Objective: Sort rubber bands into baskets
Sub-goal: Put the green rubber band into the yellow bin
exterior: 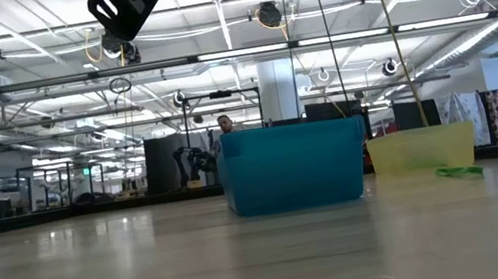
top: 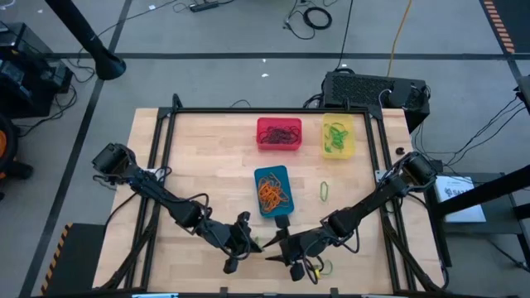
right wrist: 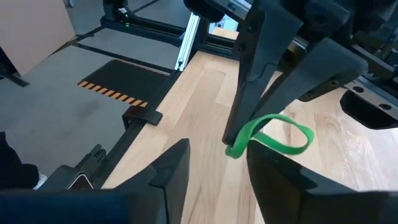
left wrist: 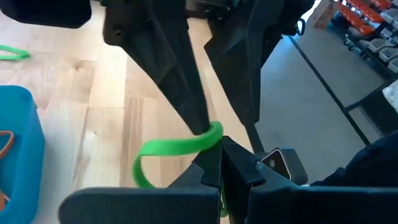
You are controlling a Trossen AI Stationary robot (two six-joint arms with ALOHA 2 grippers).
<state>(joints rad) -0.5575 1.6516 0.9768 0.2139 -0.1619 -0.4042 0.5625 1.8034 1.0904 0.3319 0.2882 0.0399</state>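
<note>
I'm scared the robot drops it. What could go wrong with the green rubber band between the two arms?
The green rubber band is pinched only by the left end effector, while the open right end effector has one finger against it. It could slip out, or stretch and snap away. The end effectors are also very close and might bump.

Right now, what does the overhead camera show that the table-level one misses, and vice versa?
Only the overhead view shows the red basket, the orange bands in the blue basket, and the left gripper meeting the right gripper over the table edge farthest from the baskets. Only the table-level view shows the hall behind. Both show the blue basket, yellow basket and a loose green band.
</note>
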